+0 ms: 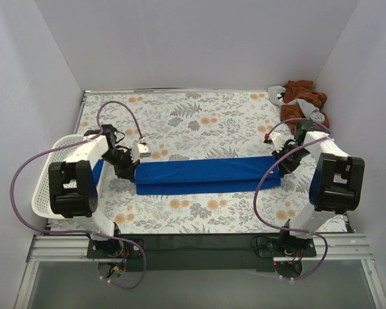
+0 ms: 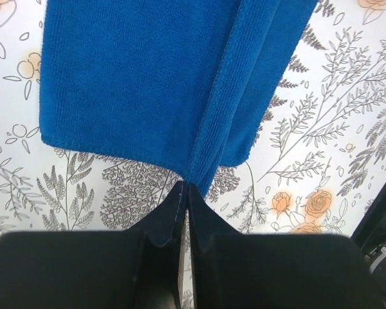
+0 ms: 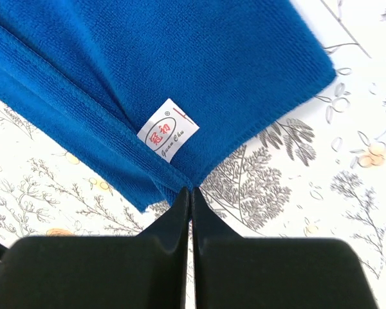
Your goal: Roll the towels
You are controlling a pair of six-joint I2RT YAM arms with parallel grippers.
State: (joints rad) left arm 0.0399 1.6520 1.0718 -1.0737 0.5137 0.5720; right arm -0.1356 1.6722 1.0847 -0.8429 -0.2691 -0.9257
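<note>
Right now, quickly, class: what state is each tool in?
Left tool: closed, pinching the blue towel at one end.
Right tool: closed, pinching its other end.

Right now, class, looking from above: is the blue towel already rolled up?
No, the towel lies flat as a long folded strip across the table, with no coil at either end.

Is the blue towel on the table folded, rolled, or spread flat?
Folded lengthwise, not rolled: the blue towel lies as a long flat strip, with stacked edges showing.
</note>
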